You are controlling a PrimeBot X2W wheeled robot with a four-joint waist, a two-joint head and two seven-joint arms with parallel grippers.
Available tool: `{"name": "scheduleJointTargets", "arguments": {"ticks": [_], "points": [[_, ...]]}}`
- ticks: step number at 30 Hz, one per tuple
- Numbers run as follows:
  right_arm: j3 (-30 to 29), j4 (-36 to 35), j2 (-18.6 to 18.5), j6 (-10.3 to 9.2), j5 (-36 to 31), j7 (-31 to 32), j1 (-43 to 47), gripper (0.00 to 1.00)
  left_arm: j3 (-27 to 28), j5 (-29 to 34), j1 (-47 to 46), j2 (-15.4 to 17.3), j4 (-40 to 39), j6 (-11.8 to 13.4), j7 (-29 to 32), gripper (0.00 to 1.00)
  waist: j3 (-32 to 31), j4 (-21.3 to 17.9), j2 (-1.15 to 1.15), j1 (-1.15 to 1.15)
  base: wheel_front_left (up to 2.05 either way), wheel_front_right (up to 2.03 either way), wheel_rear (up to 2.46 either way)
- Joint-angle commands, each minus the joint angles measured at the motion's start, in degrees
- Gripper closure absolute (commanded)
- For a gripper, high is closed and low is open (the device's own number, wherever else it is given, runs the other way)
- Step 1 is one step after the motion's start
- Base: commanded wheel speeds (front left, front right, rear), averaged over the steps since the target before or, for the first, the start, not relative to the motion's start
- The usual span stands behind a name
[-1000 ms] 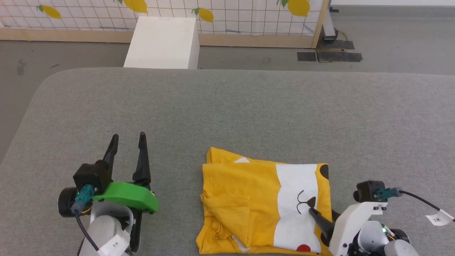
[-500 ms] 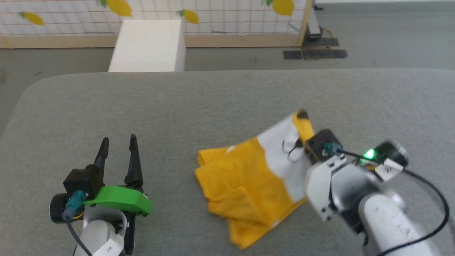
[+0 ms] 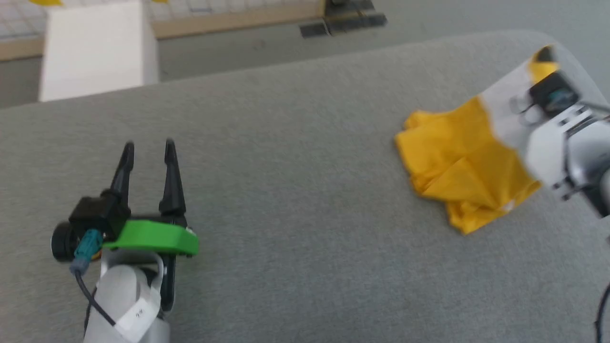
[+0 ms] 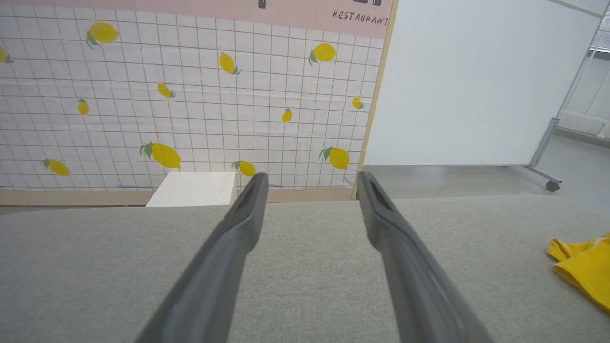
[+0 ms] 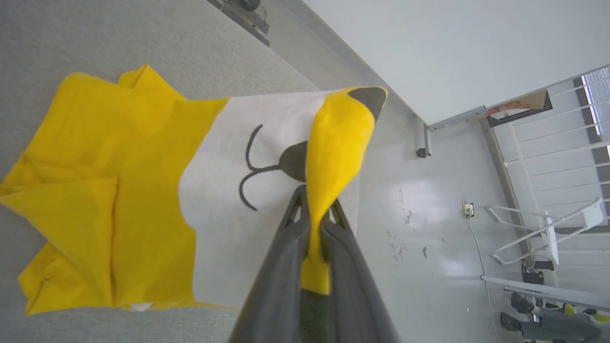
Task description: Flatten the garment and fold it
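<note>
Since a second ago the right end effector (image 5: 312, 205) has closed on the garment (image 3: 462, 176) and raised one edge of it. The garment lay as a flat rectangle then and doesn't now. The head camera has swung too, so the whole view has shifted. The left end effector (image 3: 148, 145) is unchanged, fingers spread wide with nothing between them.

Now: the right end effector's fingers are pressed together, pinching a yellow fold of the garment just beside the black nose-and-mouth print on the white patch. The fold's dark-tipped corner stands up past the fingertips. The white-patch side is lifted off the worktop (image 3: 286, 200). The plain yellow part is bunched and creased and rests on the worktop. The head view is blurred around that arm.

Places are taken from the white box (image 3: 95, 47), which sits just past the worktop's far edge. The left end effector is on the near side of the box, over the worktop, fingers pointing toward it. The garment is well to the right of the box, near the worktop's rounded far-right corner. The lemon-print wall (image 4: 190, 95) is right behind the box.
</note>
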Motion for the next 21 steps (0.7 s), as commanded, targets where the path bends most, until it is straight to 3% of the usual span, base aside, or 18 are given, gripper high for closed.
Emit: {"name": "scheduleJointTargets", "arguments": {"ticks": [1,4,9,21], "points": [[-0.65,1.37,-0.52,-0.12,0.16,-0.89,-1.47,1.00,-0.22,0.79,-1.57,0.53,-0.50,-0.30,-0.21,0.00,7.50,-6.90,0.00,0.00,0.00,0.00,0.00],[-2.81,5.24,-2.14,-0.12,-0.10,-3.99,-3.77,1.00,-0.93,1.54,-3.68,1.38,-1.38,-0.52,-0.21,0.00,10.95,-8.71,0.00,0.00,0.00,0.00,0.00],[-8.73,12.14,-1.81,-0.12,-2.38,-9.32,-7.00,1.00,-2.02,2.47,-6.17,3.04,-1.73,-0.78,-0.14,0.00,15.26,-9.77,0.00,0.00,0.00,0.00,0.00],[-23.24,22.64,0.99,-0.12,-10.90,-19.12,-11.90,1.00,-3.48,2.90,-8.93,5.73,-3.81,-1.06,1.68,0.00,20.89,-6.80,0.00,0.00,0.00,0.00,0.00]]}}
